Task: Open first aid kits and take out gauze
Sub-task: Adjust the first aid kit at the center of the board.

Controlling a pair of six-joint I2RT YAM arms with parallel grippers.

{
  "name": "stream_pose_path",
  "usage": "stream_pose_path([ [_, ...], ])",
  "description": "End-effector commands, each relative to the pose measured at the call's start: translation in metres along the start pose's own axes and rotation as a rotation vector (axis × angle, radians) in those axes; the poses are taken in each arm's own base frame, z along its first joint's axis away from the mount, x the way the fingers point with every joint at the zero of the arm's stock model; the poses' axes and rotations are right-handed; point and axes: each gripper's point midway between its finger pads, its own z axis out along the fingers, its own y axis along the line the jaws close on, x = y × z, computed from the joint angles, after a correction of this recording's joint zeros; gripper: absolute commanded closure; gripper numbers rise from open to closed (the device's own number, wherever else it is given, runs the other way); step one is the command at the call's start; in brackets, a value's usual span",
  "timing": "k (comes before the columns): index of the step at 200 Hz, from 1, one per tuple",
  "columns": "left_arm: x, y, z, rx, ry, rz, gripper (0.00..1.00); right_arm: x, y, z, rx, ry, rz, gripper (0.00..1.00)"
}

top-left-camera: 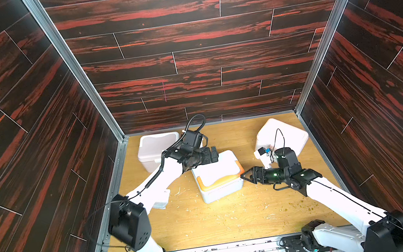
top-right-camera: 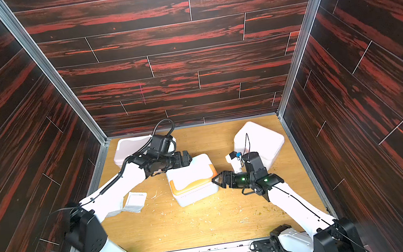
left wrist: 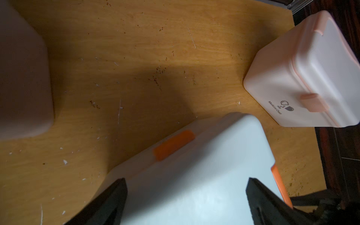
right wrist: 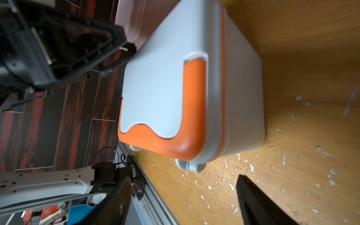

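The blue-white box is sitting shut near the middle of the bench, with its orange handle folded flat into the lid. The left gripper is hanging over the box's far left corner, jaws spread wide and holding nothing. In the left wrist view its fingers are straddling the lid without clamping it. The right gripper is pointing at the box's right end, likewise spread and empty, just short of the plastic.

The left pinkish box is standing in the far left corner of the bench, and I cannot tell whether it is open. The right pinkish box is standing toward the far right corner. One gauze packet is lying flat near the left edge, just beside the left arm.

The blue-white box is looking like smooth, stiff, fairly light plastic, so it is likely going to skid on the wood when a catch is pried. One gripper should be bracing the body while the other is catching the orange tab or the lid rim. The gauze is looking soft, thin and light, so pinching a raised edge or corner is looking safer than pressing down from above.
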Motion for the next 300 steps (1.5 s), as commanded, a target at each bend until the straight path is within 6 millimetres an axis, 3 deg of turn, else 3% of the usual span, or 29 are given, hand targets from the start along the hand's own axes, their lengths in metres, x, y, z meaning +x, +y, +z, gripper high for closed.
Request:
stream_pose_path([
  [1,0.009,-0.010,0.003,0.066,0.068,0.022,0.00,0.008,0.025,0.004,-0.133,0.046,0.007,0.13],
  [48,0.041,-0.008,-0.012,0.153,0.059,-0.075,0.00,-0.002,0.024,0.015,-0.115,0.048,0.004,0.14],
  [121,0.090,-0.017,-0.032,0.220,0.023,-0.149,0.00,-0.049,0.005,0.034,0.009,-0.030,-0.017,0.14],
  [164,0.099,-0.041,-0.035,0.288,-0.019,-0.170,0.00,-0.073,0.004,0.046,-0.002,-0.024,-0.012,0.13],
  [183,0.100,-0.043,-0.033,0.299,-0.039,-0.182,0.00,-0.081,-0.002,0.044,0.015,-0.037,0.002,0.12],
  [225,0.096,-0.060,-0.032,0.439,-0.074,-0.267,0.00,-0.081,-0.016,0.031,0.057,-0.056,0.018,0.06],
  [279,0.109,-0.095,-0.031,0.545,-0.056,-0.286,0.00,-0.080,-0.019,0.025,0.082,-0.054,-0.001,0.03],
  [300,0.113,-0.100,-0.035,0.561,-0.059,-0.285,0.00,-0.081,-0.024,0.017,0.132,-0.072,-0.006,0.01],
])
